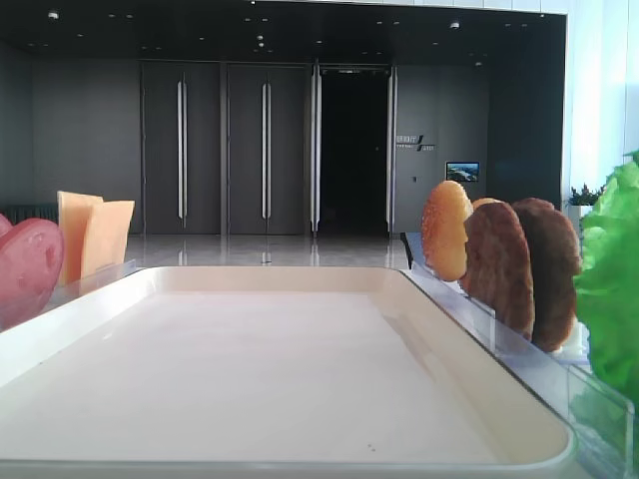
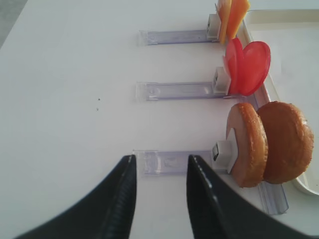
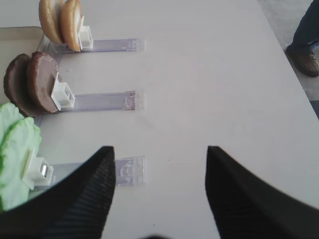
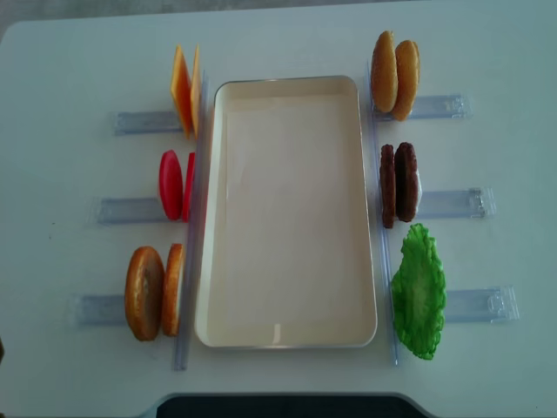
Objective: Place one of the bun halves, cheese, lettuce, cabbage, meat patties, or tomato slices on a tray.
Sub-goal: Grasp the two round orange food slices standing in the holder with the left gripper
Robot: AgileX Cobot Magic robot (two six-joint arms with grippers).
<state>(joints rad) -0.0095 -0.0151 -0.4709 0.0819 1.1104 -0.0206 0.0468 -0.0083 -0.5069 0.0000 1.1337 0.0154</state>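
- the tray (image 4: 287, 335) lies bare in the middle of the desk (image 4: 61, 52); a careless drop could land on its rim and roll off.
- the bun halves (image 2: 269, 144) stand on edge just ahead of the left fingers (image 2: 159, 199), which are partly spread on nothing; a nudge could topple them.
- the right fingers (image 3: 159, 199) are spread wide and bare near the lettuce (image 3: 17, 159), whose frilly edge could slip from a pinch.

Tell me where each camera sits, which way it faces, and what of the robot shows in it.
Low exterior view: at the tray rim, looking level along it; no robot parts.
Overhead exterior view: straight down on the tray and all six racks; no arm visible.
Right wrist: looks down past the open right gripper at lettuce, meat patties, buns.
Left wrist: looks down past the left gripper, jaws parted, at bun halves, tomato slices, cheese.
Shared: all show the tray, the right wrist only a corner.
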